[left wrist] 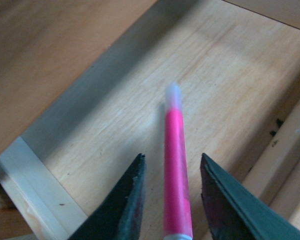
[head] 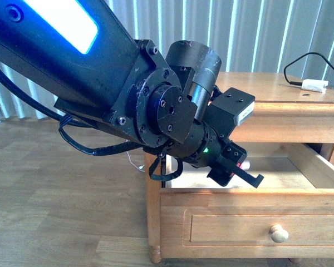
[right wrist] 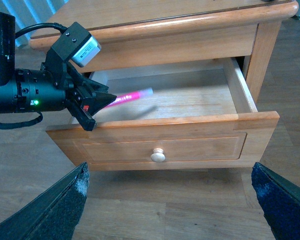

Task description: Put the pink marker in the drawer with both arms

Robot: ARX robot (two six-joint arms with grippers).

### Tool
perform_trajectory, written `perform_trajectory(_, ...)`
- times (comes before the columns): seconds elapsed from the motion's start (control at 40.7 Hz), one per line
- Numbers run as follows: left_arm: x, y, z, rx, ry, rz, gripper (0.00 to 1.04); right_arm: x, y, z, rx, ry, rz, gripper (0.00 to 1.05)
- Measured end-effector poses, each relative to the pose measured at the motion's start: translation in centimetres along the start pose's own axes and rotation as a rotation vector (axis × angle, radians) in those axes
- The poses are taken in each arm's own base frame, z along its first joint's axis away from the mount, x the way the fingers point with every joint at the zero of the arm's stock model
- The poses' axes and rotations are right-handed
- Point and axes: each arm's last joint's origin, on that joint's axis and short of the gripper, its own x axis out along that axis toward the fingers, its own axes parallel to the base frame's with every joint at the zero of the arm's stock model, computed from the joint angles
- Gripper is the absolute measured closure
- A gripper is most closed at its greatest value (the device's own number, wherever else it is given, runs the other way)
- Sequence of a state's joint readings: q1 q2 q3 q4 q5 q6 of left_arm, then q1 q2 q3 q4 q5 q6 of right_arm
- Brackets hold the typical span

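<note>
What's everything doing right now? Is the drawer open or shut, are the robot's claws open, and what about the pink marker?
drawer: pulled open.
pink marker: blurred, above the drawer's floor, between the left fingers with a gap on each side.
left gripper: open.
right gripper: open, holding nothing.
blue strip: glowing.
</note>
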State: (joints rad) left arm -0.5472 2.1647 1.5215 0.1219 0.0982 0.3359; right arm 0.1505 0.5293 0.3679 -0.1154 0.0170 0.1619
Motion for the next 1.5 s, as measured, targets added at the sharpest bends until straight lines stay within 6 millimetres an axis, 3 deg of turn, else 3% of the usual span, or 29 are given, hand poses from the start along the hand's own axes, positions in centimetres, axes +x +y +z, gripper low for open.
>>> perform_trajectory(0.074,0.0,0.2,0.1,0.001,-0.010,0.030,0.62,0.0,0.0,0.0,0.000,0.000,0.000,0.09)
perform_trajectory(0.197,-0.6,1.1,-0.2,-0.011,-0.030,0.116,0.38,0.0,0.0,0.0,0.000,0.000,0.000,0.09)
perform_trajectory(0.393,-4.2,3.0,-0.5,-0.075,-0.048,0.272,0.05,0.0,0.0,0.0,0.000,0.000,0.000,0.09)
perform_trajectory(0.442,-5.3,3.5,-0.4,-0.089,-0.061,0.307,0.05,0.0,0.0,0.0,0.000,0.000,0.000,0.09)
perform_trajectory(0.565,-10.6,4.7,0.0,-0.124,-0.175,0.474,0.06,0.0,0.0,0.0,0.000,0.000,0.000,0.09)
perform_trajectory(0.664,-13.7,4.8,-0.5,-0.138,-0.227,0.534,0.06,0.0,0.0,0.0,0.000,0.000,0.000,0.09)
perform_trajectory(1.032,-23.9,2.0,-6.0,-0.256,-0.282,0.719,0.06,0.0,0.0,0.0,0.000,0.000,0.000,0.09)
perform_trajectory(1.303,-29.4,0.1,-10.1,-0.389,-0.297,0.843,0.06,0.0,0.0,0.0,0.000,0.000,0.000,0.09)
perform_trajectory(1.499,-30.2,-0.1,-10.3,-0.419,-0.332,0.860,0.06,0.0,0.0,0.0,0.000,0.000,0.000,0.09)
